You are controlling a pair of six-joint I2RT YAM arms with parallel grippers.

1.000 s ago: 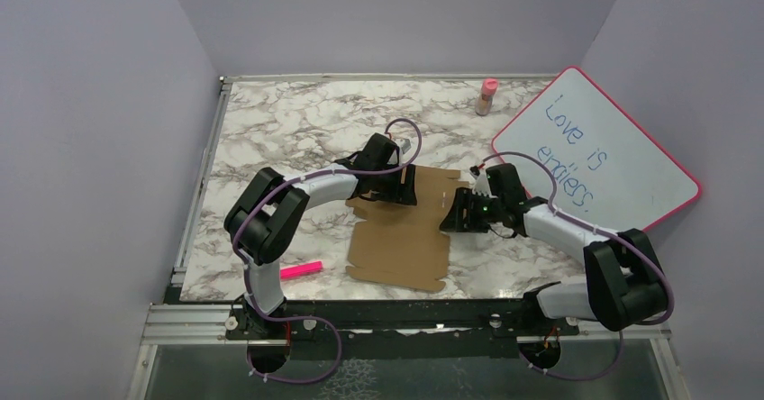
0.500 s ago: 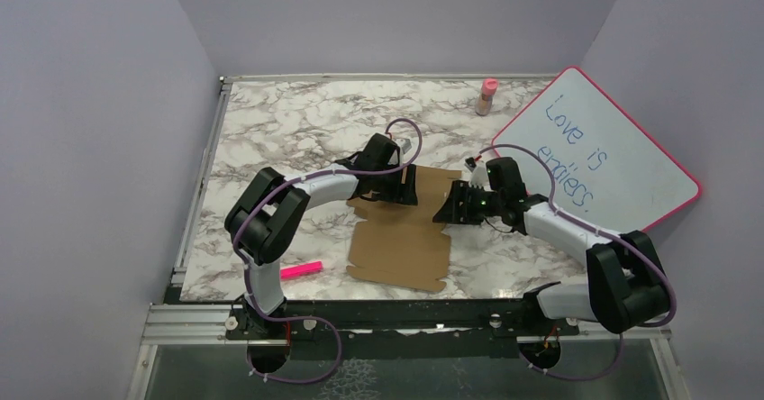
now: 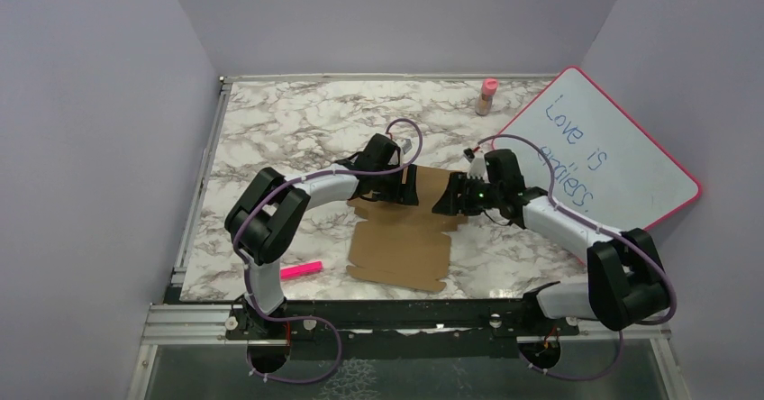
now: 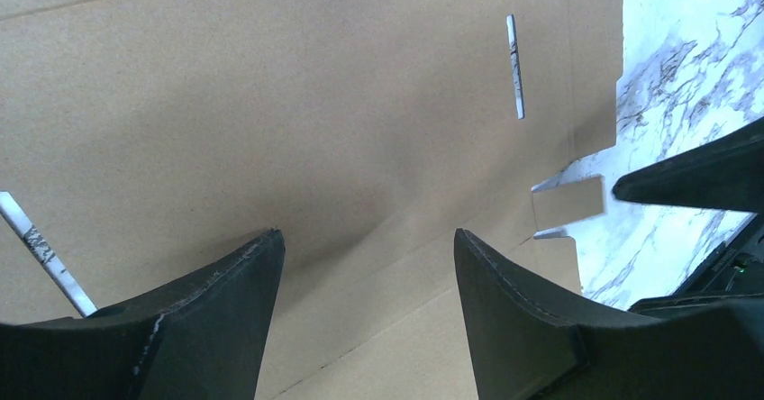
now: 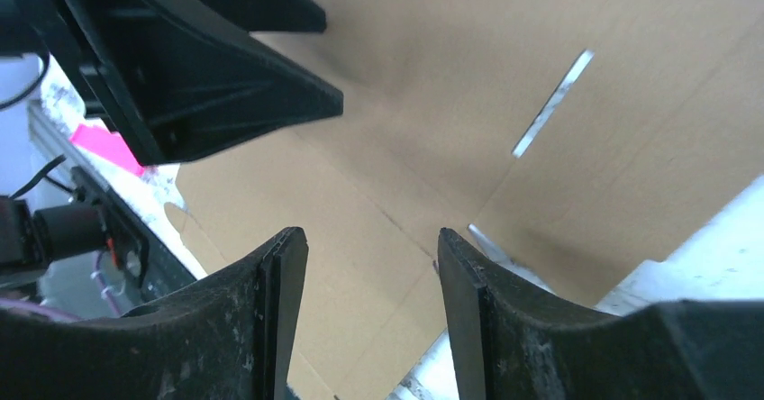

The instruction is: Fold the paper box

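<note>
Where pale lilac walls (image 3: 387,13) close in on three sides, a table (image 3: 288,130) with a grey-veined marble pattern fills the floor of the booth, with a metal rail (image 3: 360,310) along its near edge. The box (image 3: 401,238) lies flat and unfolded near the table's middle, marble showing through its slits. The left gripper (image 3: 396,188) sits over the box's far left part, fingers spread and holding nothing. The right gripper (image 3: 448,204) is at the far right edge, fingers likewise apart and empty. A pink-framed whiteboard (image 3: 622,148) with handwriting leans at the right wall. A pink-capped bottle (image 3: 487,96) stands by the far wall, and a pink marker (image 3: 301,269) lies near the left arm's base.
</note>
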